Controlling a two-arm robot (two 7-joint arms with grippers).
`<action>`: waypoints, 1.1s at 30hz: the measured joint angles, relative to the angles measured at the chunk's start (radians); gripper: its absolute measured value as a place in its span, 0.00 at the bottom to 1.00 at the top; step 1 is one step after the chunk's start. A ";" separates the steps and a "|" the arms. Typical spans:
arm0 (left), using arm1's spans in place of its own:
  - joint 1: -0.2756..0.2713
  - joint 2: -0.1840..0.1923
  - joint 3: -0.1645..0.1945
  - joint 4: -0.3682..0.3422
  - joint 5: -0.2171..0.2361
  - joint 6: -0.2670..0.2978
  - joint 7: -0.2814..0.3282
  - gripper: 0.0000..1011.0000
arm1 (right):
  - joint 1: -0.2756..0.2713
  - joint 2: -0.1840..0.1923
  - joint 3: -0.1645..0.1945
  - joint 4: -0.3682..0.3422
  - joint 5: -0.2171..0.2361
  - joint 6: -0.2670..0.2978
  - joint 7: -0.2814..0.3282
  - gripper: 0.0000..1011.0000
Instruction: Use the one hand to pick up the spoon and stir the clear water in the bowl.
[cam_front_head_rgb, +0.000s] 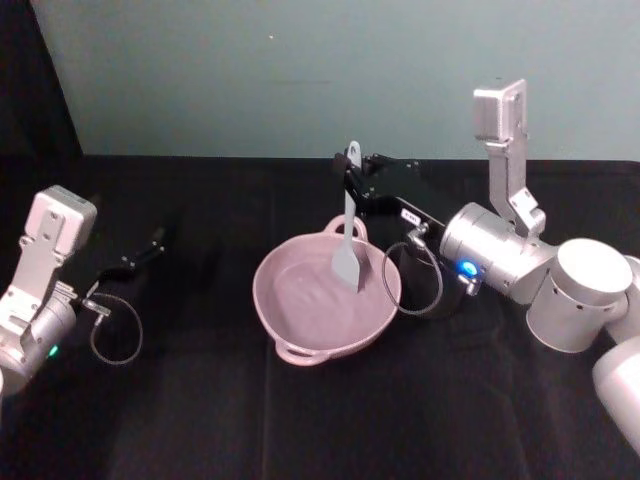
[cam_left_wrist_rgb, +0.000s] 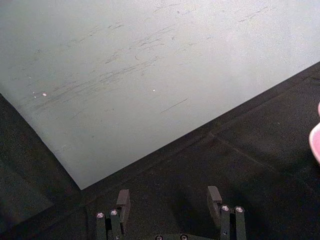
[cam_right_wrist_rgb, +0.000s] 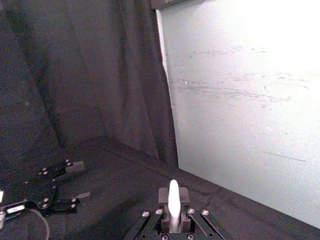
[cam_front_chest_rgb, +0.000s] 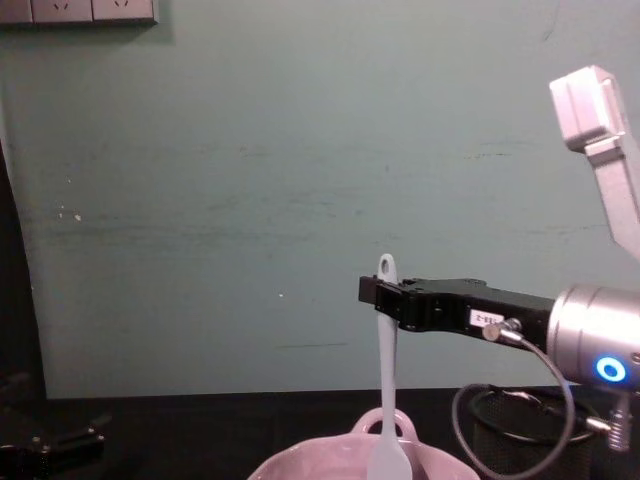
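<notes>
My right gripper (cam_front_head_rgb: 350, 168) is shut on the upper handle of the white spoon (cam_front_head_rgb: 349, 240), which hangs upright with its flat blade down inside the pale pink bowl (cam_front_head_rgb: 290, 325) at the table's middle. In the chest view the right gripper (cam_front_chest_rgb: 378, 293) holds the spoon (cam_front_chest_rgb: 384, 400) just below the hole in its handle, above the bowl (cam_front_chest_rgb: 290, 465). The right wrist view shows the spoon's handle end (cam_right_wrist_rgb: 173, 195) between the fingers. Water in the bowl is barely distinguishable. My left gripper (cam_front_head_rgb: 150, 245) rests open at the far left, seen as the left gripper (cam_left_wrist_rgb: 170, 200) with fingers apart over black cloth.
A black cloth (cam_front_head_rgb: 200, 420) covers the table, backed by a teal wall (cam_front_head_rgb: 300, 70). A black mesh cup (cam_front_chest_rgb: 520, 430) stands behind the right arm's cable. A loose cable loop (cam_front_head_rgb: 115, 330) hangs by the left arm. A dark curtain (cam_right_wrist_rgb: 75, 75) closes the left side.
</notes>
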 joint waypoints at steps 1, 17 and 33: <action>0.000 0.000 0.000 0.000 0.000 0.000 0.000 1.00 | -0.005 0.003 0.001 -0.008 0.001 0.000 0.000 0.11; 0.000 0.000 0.000 0.000 0.000 0.000 0.000 1.00 | -0.061 0.003 -0.038 -0.088 0.015 0.005 0.019 0.11; 0.000 0.000 0.000 0.000 0.000 0.000 0.000 1.00 | 0.050 -0.084 -0.088 0.046 0.004 -0.003 0.039 0.11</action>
